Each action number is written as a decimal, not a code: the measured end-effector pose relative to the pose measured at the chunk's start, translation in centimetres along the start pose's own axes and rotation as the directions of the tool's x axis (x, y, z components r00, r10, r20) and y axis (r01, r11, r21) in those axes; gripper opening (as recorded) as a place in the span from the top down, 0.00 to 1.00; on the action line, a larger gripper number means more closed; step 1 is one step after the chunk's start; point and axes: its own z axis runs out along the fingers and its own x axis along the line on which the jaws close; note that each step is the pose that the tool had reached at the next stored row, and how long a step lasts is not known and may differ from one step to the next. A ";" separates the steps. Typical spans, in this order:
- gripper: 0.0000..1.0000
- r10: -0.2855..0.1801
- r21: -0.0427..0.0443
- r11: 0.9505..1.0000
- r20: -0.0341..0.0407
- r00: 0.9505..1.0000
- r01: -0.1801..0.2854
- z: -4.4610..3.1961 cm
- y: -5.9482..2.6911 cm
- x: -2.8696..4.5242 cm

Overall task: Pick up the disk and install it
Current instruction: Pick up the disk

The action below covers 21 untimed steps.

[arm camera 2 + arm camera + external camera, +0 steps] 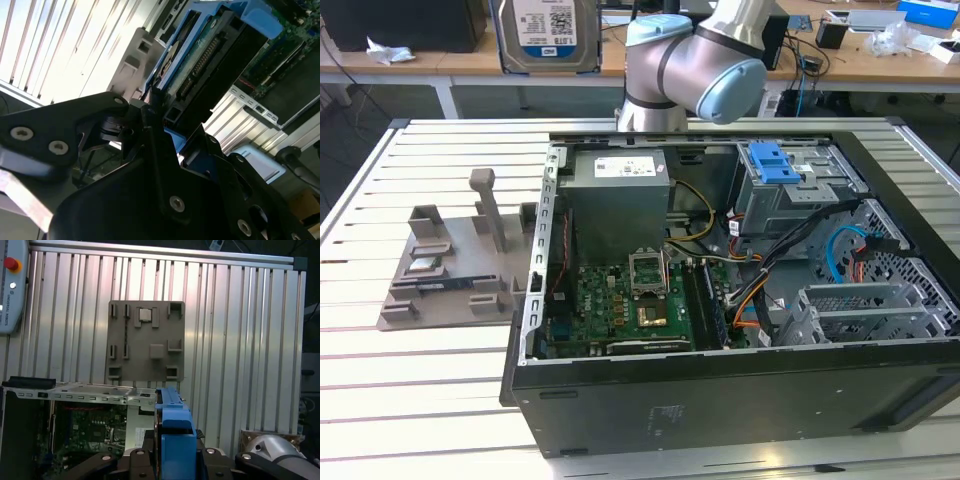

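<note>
From where I stand, the gripper is clamped on the disk. In the second wrist view its black fingers pinch one end of the drive, with the blue rail running away from them. The disk hangs in the air between the jaws, label face showing in the exterior view, clear of everything. I would judge it stiff and dense for its size, so it should sit steady in the jaws. It is also shock-shy, and its bare metal faces look slick. The plastic rails are the better place to hold it. The green circuit board and its connector pins lie open on one face and should meet nothing. Well below the gripper lies the slatted aluminium table with the open computer case. Inside the case, the grey drive cage with its blue latch piece sits in a far corner. The cage has the power supply to one side and loose cables draped just beside its mouth, so room there looks tight. The case walls stand up all round. Below the gripper and beside the case sits the grey fixture plate, with bare table around it, the roomiest ground.
</note>
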 end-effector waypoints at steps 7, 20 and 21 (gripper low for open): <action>0.63 0.000 -0.004 1.000 0.000 1.000 0.000 -0.05 -3.25 0.26; 0.63 -0.002 -0.001 1.000 0.050 0.999 0.002 0.40 -4.80 4.25; 0.63 -0.002 -0.001 1.000 0.051 0.999 0.002 0.46 -4.93 4.73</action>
